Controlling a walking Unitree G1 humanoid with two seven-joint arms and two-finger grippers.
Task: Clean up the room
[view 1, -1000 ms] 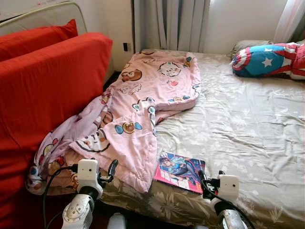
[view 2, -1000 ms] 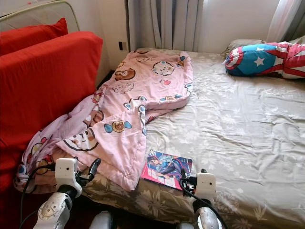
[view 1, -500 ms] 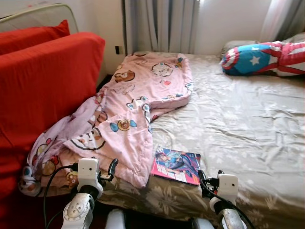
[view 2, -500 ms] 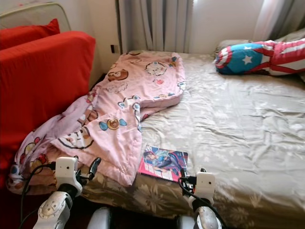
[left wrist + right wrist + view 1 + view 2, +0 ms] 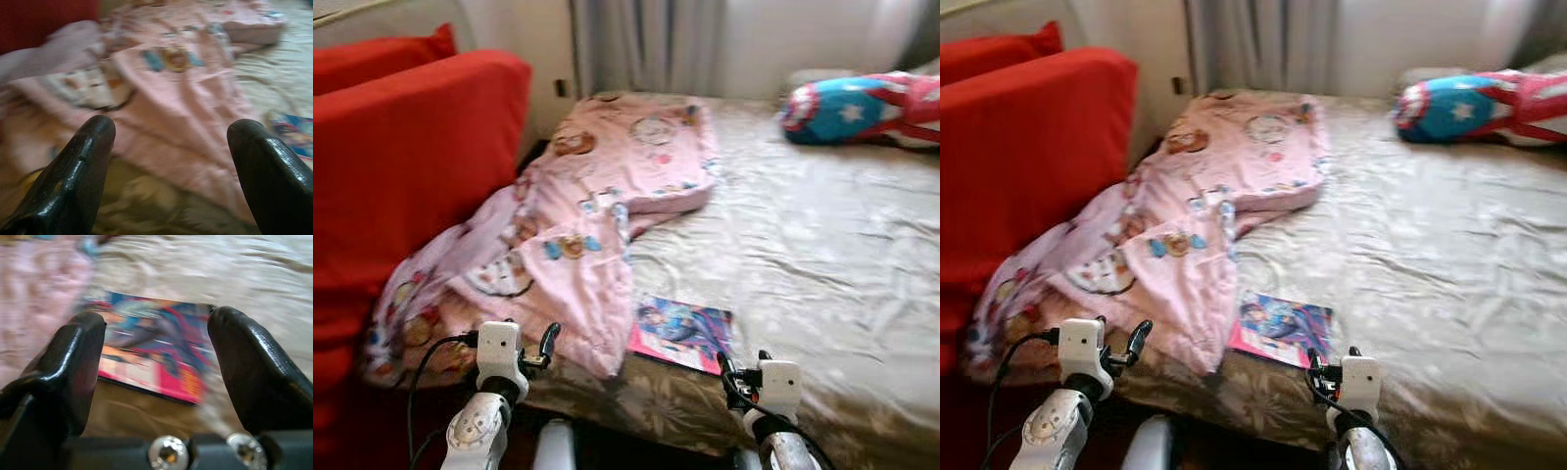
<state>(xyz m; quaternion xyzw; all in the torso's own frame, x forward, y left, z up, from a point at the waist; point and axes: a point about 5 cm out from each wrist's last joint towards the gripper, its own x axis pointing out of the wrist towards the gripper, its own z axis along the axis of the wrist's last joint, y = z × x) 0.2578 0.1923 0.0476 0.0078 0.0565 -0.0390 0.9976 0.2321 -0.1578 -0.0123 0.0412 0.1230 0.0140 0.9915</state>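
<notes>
A pink cartoon-print blanket (image 5: 597,206) lies crumpled over the left side of the bed and hangs off its near left corner. A colourful magazine (image 5: 682,333) lies flat near the bed's front edge, beside the blanket's lower corner. My left gripper (image 5: 171,147) is open, held low in front of the blanket's hanging edge. My right gripper (image 5: 156,352) is open too, a short way in front of the magazine (image 5: 151,350), nothing between its fingers. Both arms show at the bottom of the head views.
The bed (image 5: 822,245) has a beige floral sheet. A red sofa back (image 5: 401,166) stands close on the left. A blue, red and white star pillow (image 5: 862,103) lies at the far right. Curtains (image 5: 646,44) hang behind the bed.
The whole picture has shifted and blurred, so the camera moved. Bed, blanket and magazine keep their places. Both grippers stay open in the same pose.
</notes>
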